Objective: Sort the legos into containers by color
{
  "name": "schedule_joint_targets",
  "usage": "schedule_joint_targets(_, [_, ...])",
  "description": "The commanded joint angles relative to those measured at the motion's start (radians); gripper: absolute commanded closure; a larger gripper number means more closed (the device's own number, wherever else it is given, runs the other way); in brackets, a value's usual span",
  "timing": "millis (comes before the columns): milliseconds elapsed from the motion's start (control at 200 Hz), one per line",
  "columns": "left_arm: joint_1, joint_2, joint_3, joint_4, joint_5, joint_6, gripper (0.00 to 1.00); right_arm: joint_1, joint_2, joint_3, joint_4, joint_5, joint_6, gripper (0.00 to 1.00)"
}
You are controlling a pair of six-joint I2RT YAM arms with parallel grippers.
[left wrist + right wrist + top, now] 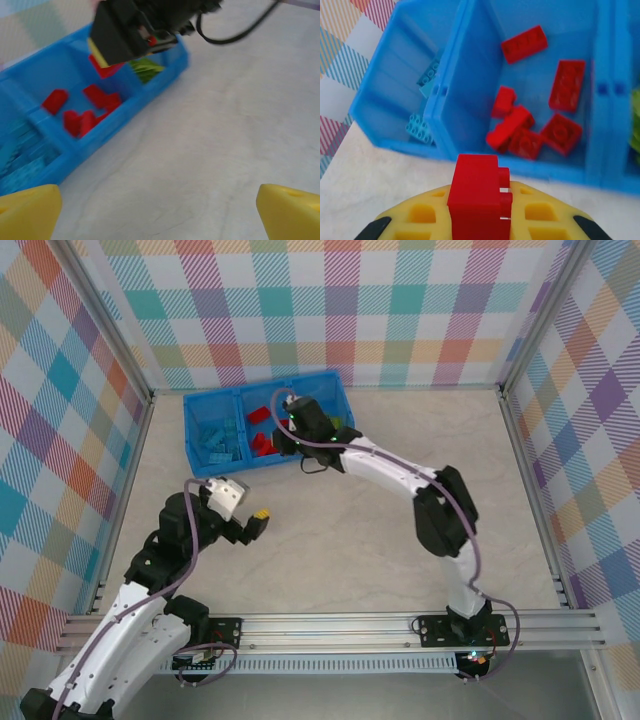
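Right fingers (540, 212) pinch a small red studded plastic brick (479, 192) beside the long blue plastic tray's (465, 80) near wall at eleven o'clock, likely bound for its middle, red-filled compartment (535, 90). Left fingers (27, 212) hang spread, empty, at nine o'clock.

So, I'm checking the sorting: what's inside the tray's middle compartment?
About six red legos lie loose in the middle compartment; no other color visible. Its floor's near strip is hidden behind the tray's front wall.
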Motion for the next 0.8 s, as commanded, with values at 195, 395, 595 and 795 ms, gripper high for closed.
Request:
schedule_joint_targets(195, [0.066, 0.028, 0.089, -0.026, -0.184, -0.206, 0.0, -0.011, 0.38, 0.486, -0.08, 0.106, -0.182, 0.68])
schedule_joint_targets(395, [0.069, 0.053, 0.128, -0.082, -0.189, -0.194, 0.0, -0.017, 0.47, 0.749, -0.262, 0.099, -0.222, 0.55])
schedule_joint_targets(595, [0.068, 0.107, 0.239, -0.201, -0.241, -0.458, 0.0, -0.017, 0.264, 0.526, -0.31, 0.08, -0.283, 0.46])
schedule_joint_targets(795, [0.069, 0.115, 0.067, -0.011, -0.451, -0.554, 0.0, -0.05, -0.296, -0.23, 0.011, 0.087, -0.349, 0.27])
